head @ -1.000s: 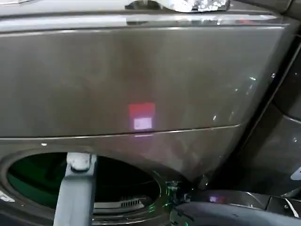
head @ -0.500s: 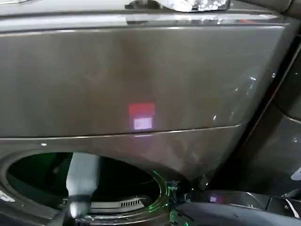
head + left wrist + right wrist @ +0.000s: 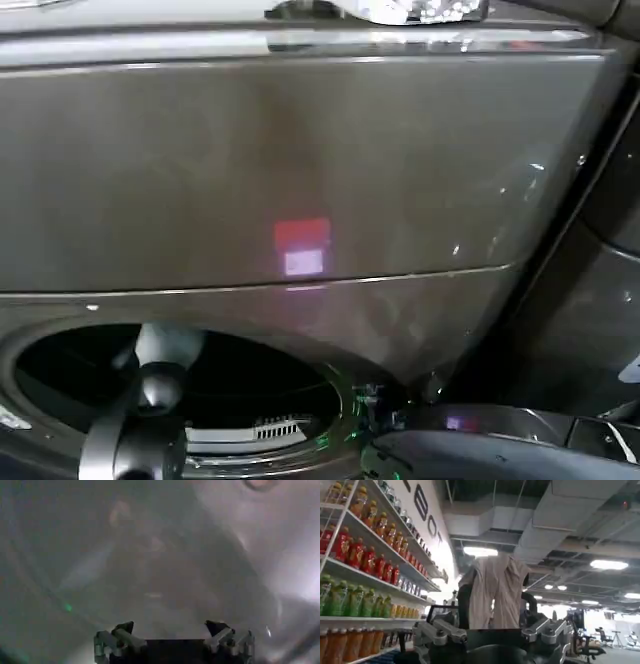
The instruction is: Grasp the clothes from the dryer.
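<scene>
Since the porthole was cut off by the lower left edge of the head view, only part of the steel drum [image 3: 255,432] of the large bronze-grey front-loading dryer [image 3: 300,170] showed. Drum interior was mostly black. Could not make out the small yellow-green clothes anywhere in it.

The grey left arm [image 3: 140,440] reached in through the opening at lower left of the frame, its far end lost in the dark. Left wrist view: left gripper [image 3: 169,626] inside the drum, jaws spread wide, nothing between them. The drum wall ahead of it was hazy grey, no detail readable.

A red-and-white glow [image 3: 302,246] sat on the dryer front, centre of the head frame; what it was, could not tell. A dark machine [image 3: 590,330] was partly cut off at lower right.

Right gripper [image 3: 492,630] pointed up toward a ceiling with strip lights, fingers [image 3: 437,632] apart, gripping nothing. A pale beige cloth [image 3: 495,592] hung over a dark frame just beyond it; contact with the gripper not discernible. Shelves of red, green and orange bottles [image 3: 355,555] stood alongside.
</scene>
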